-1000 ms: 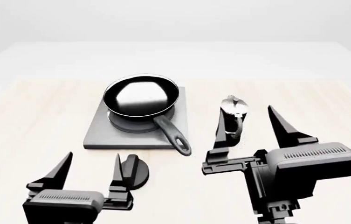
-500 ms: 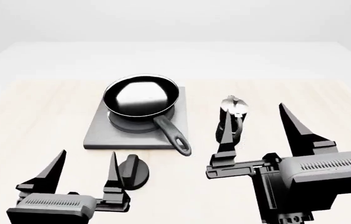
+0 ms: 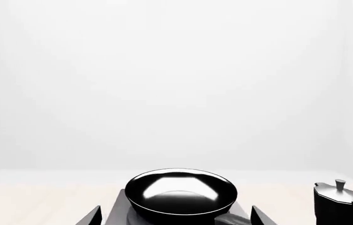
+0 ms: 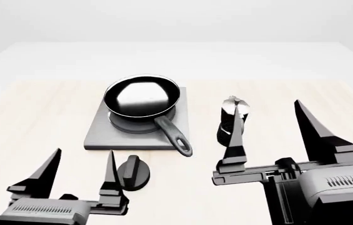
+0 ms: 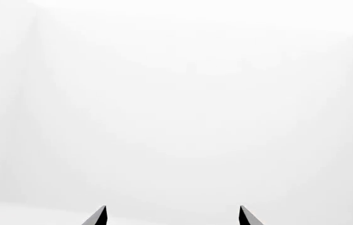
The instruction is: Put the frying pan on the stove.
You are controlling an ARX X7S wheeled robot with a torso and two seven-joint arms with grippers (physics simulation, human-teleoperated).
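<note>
The frying pan sits on the stove, its round bowl over the dark raised rings in the middle of the grey plate, and its long black handle reaches out past the plate's near edge toward the robot and somewhat to the right. The stove lies flat on the pale wooden tabletop. Just in front of the plate's near edge is a small round black knob, close to the left gripper, whose jaws stand wide apart and hold nothing. To the right of the stove, apart from it, stands a black-and-silver moka pot, partly hidden behind one finger of the right gripper; that gripper's jaws are also spread wide and empty. In the left wrist view the pan shows ahead on the plate with the moka pot off to one side. The right wrist view shows little beyond two dark fingertips against a blank white background, so it probably faces away from the tabletop.
</note>
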